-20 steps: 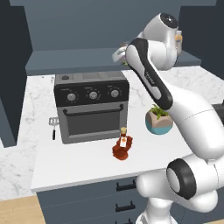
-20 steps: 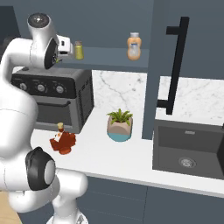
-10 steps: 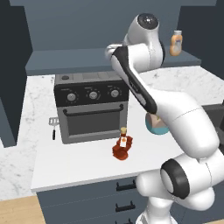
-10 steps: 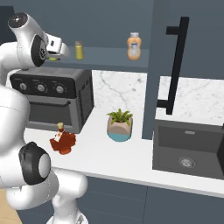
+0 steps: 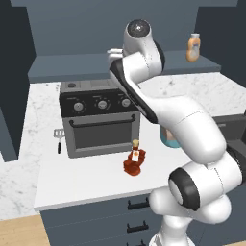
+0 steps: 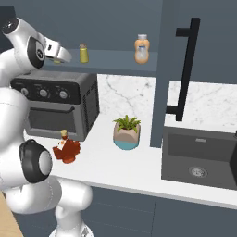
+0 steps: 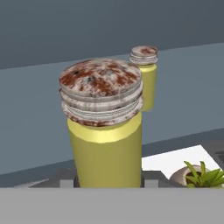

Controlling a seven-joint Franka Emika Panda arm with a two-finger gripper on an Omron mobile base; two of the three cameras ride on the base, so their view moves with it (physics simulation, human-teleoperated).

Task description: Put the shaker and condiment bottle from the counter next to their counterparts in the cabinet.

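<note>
The yellow-green shaker [image 7: 105, 131] with its mottled cap stands upright close in the hand view, and my gripper [image 7: 107, 179] is shut on its lower body. In the right base view my gripper [image 6: 59, 53] hovers at the cabinet shelf [image 6: 115, 60], just left of the counterpart shaker [image 6: 84, 53]. That counterpart shaker [image 7: 145, 81] stands on the shelf behind the held one. The orange bottle [image 6: 142, 48] [image 5: 193, 48] stands further right on the shelf. The dark red-brown condiment bottle [image 5: 135, 161] [image 6: 66, 148] stands on the white counter [image 5: 81, 185] in front of the toaster oven.
A black toaster oven [image 5: 101, 120] [image 6: 55, 109] stands under the shelf. A potted plant [image 6: 126, 132] sits to its right, then a dark sink [image 6: 199, 157]. The open cabinet door with a black handle [image 6: 185, 69] hangs above the sink. A small spatula [image 5: 58, 137] lies left of the oven.
The arm's upper joints have swung left while the hand stays by the shelf with the shaker in it. The bottles and the other shaker have not moved.
</note>
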